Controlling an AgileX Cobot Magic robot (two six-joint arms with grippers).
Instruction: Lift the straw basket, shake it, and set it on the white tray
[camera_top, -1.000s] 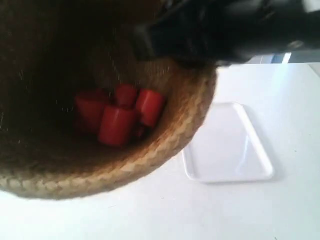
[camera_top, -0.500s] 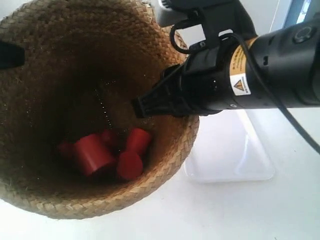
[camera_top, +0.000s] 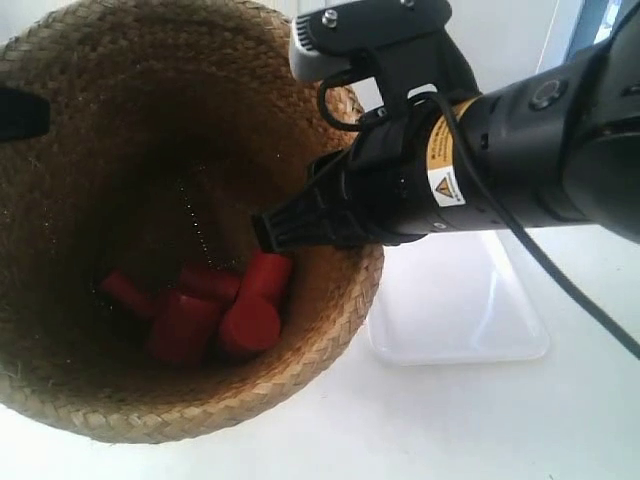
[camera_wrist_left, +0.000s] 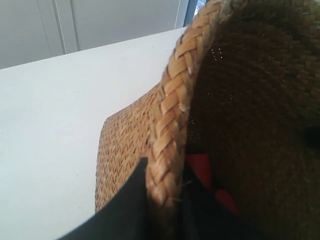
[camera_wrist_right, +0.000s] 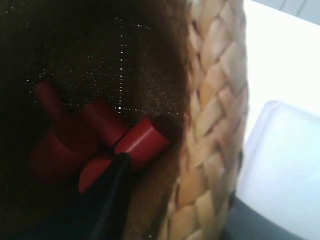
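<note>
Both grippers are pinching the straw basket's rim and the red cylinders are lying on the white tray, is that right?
No: the red cylinders lie inside the straw basket, not on the white tray, as the exterior view shows. The left gripper and right gripper do pinch its rim.

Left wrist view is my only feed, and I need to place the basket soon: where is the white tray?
Observer: The white tray lies on the table just outside the straw basket rim, on the right gripper side.
Operator: Is that gripper holding on?
Observer: Yes, its fingers straddle the rim, one inside, one outside.
Operator: What's the red inside?
Observer: Several red cylinders, loose at the bottom.
</note>
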